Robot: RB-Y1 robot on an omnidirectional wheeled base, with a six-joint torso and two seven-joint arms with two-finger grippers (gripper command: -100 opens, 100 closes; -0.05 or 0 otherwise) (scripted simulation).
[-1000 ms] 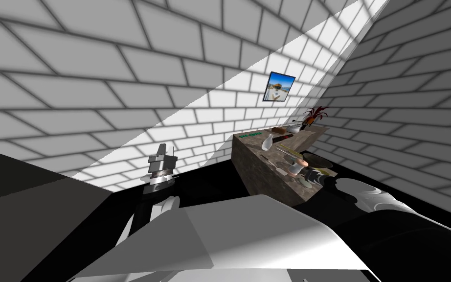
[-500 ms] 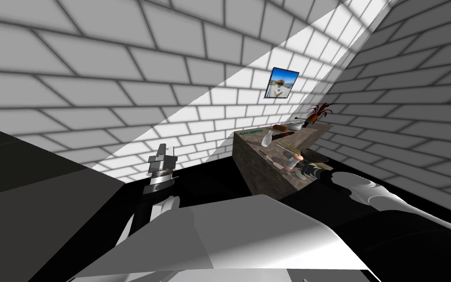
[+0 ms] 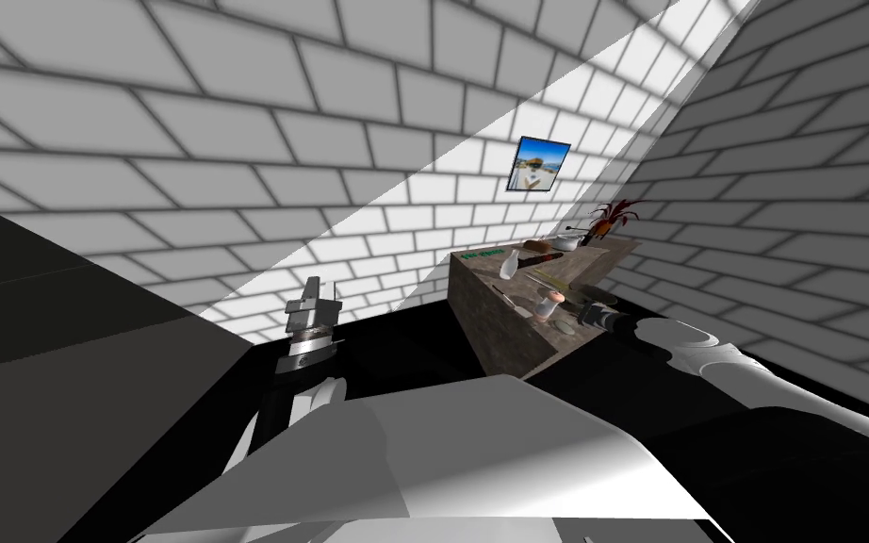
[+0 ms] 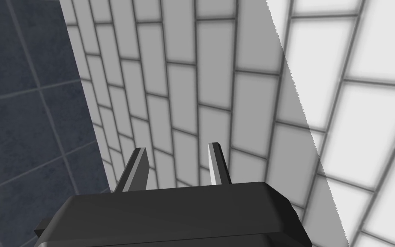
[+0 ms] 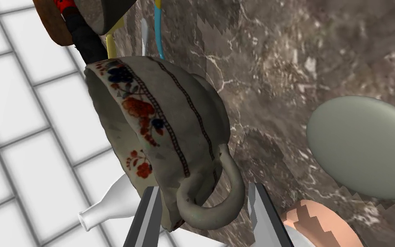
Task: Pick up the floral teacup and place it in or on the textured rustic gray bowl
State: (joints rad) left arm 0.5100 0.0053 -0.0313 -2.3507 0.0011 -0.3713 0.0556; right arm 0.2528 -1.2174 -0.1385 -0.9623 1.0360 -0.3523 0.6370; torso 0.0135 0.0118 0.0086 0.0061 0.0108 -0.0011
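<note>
Not yet holding the floral teacup [image 5: 158, 124] in the right gripper [image 5: 203, 187], the 2 blades open on either side of its handle loop. Cup upright, foot toward the counter, mouth up, part of its inside on show. Positioned over the marbled brown counter [image 5: 278, 64], by the long edge on the right arm's side and toward the near end; contact between foot and counter impossible to tell. Off-white, greyish body with 1 broad band of red, orange and blue flowers under the rim, 2 thin dotted dark lines, 1 thick ring handle.

Beyond the cup, toward the far end, a grey-brown bowl [image 5: 102, 17], cut off at the rim, contents out of sight. Between cup and bowl, thin yellow, white and blue handles flat on the counter. Near the long edge facing the brick wall, 1 white bottle [image 5: 106, 206], partly hidden behind the cup. Just beside the right blade, a white thing with a pink top [image 5: 312, 218]; near it, a flat grey-green disc [image 5: 359, 146] on the marble.

Left gripper [image 4: 177, 146] upright, well apart from the counter, blades apart with nothing between them.
</note>
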